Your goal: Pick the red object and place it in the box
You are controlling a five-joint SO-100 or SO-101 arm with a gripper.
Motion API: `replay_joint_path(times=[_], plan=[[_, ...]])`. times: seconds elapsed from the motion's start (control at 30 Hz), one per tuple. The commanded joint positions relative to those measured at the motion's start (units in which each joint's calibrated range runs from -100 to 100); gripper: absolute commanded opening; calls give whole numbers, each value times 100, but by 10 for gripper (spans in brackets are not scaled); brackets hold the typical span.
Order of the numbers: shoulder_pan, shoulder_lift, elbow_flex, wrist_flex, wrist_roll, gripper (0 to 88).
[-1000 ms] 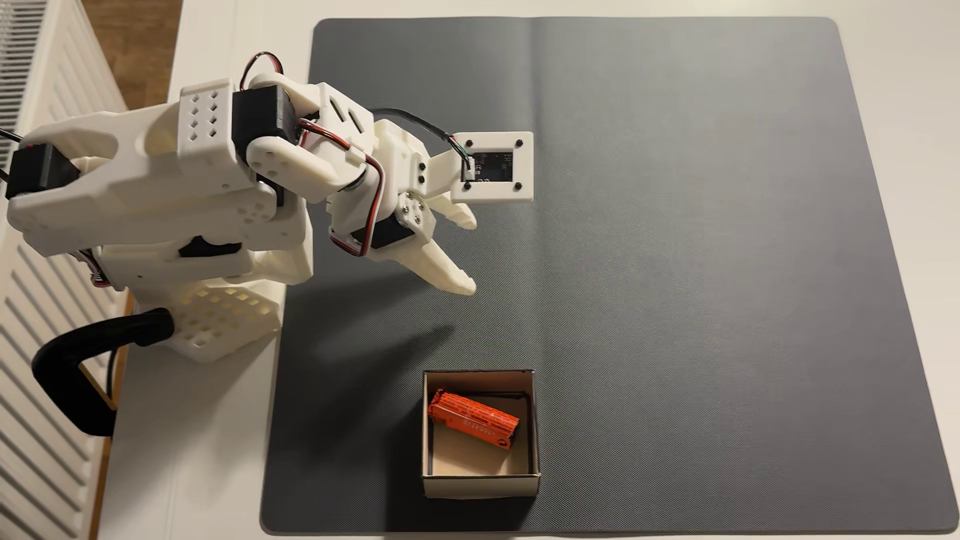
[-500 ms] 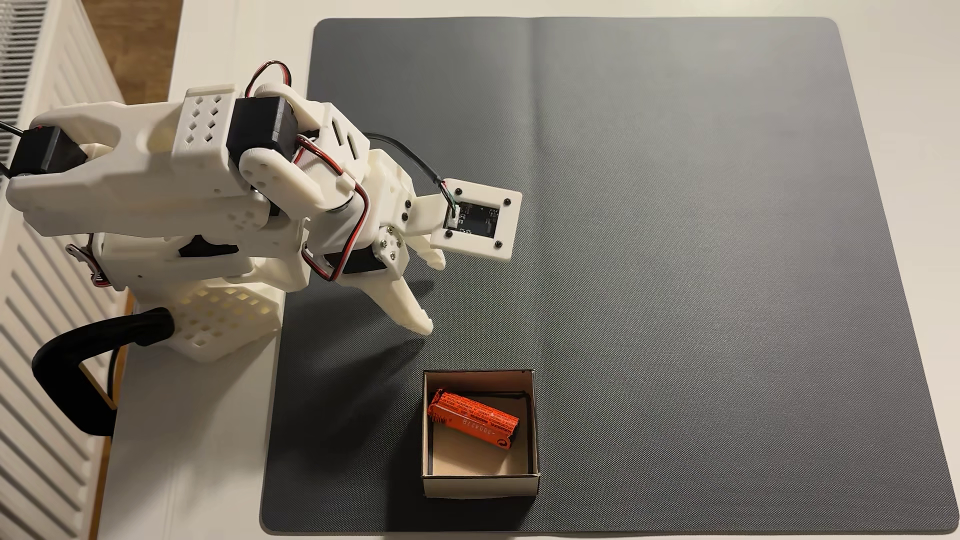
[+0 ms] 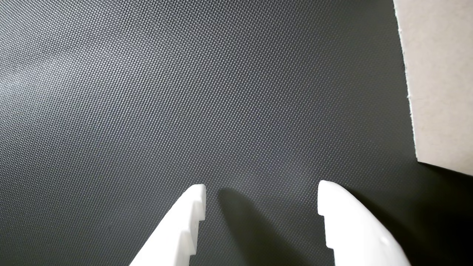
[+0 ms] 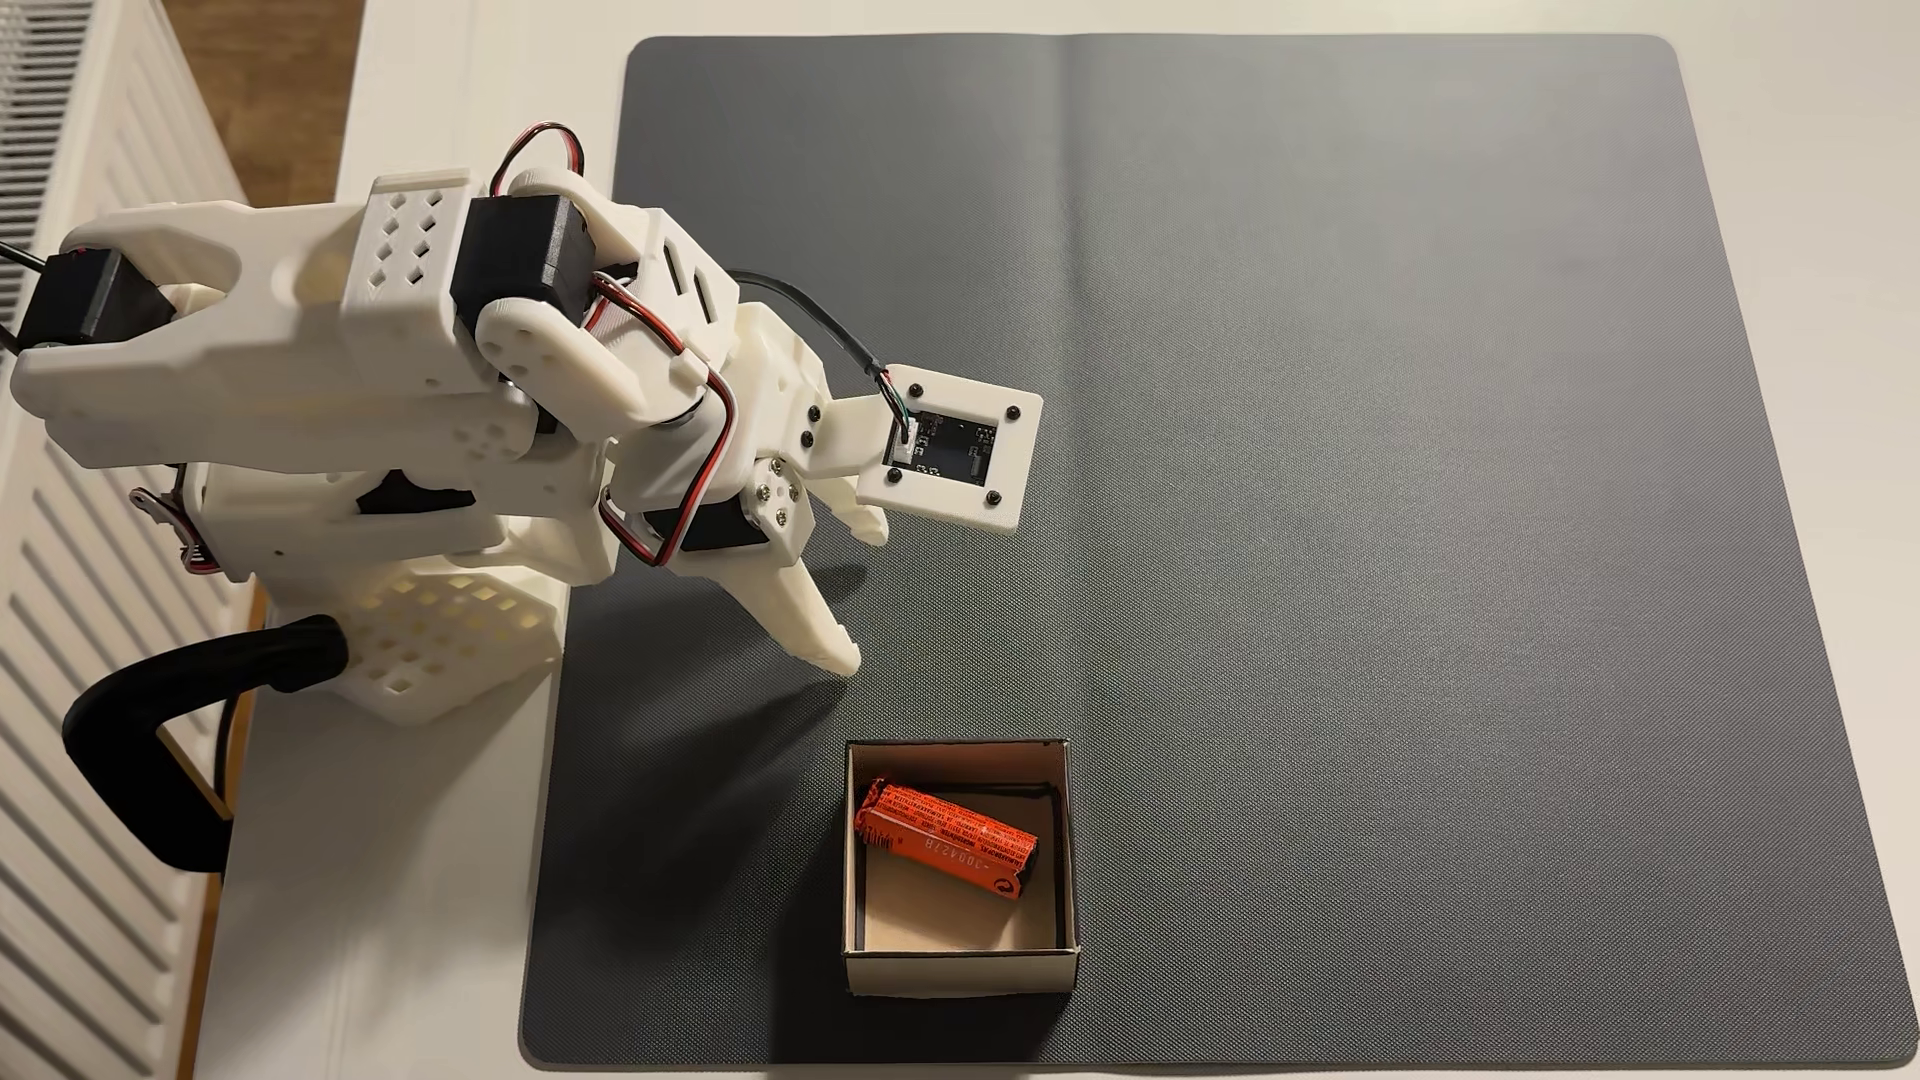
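Already inside the box (image 4: 1066,862), red object (image 4: 945,836) lying slantwise; gripper (image 4: 871,600) above mat (image 4: 1351,467), jaws spread, empty

The dark grey mat (image 4: 1351,519) has a fine dotted weave, matt and rubbery-looking, with a faint crease down its middle. The small square box (image 4: 961,971) is matt beige cardboard, and its wall (image 3: 439,81) looks rough and fibrous in the wrist view. The orange-red cylinder (image 4: 945,838) wears a crinkled, slightly glossy foil-like wrapper with fine dark print. The white plastic fingers (image 3: 184,229) are smooth and softly sheened. The pale bench (image 4: 416,935) looks smooth and matt.
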Motion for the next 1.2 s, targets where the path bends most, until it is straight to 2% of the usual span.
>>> replay_joint_path(times=[0.0, 0.43, 0.73, 1.17], plan=[[-37, 40, 55, 20, 1, 234], [-364, -20, 55, 274, -36, 229], [-386, -20, 55, 274, -4, 8], [-393, -20, 55, 274, 1, 12]])
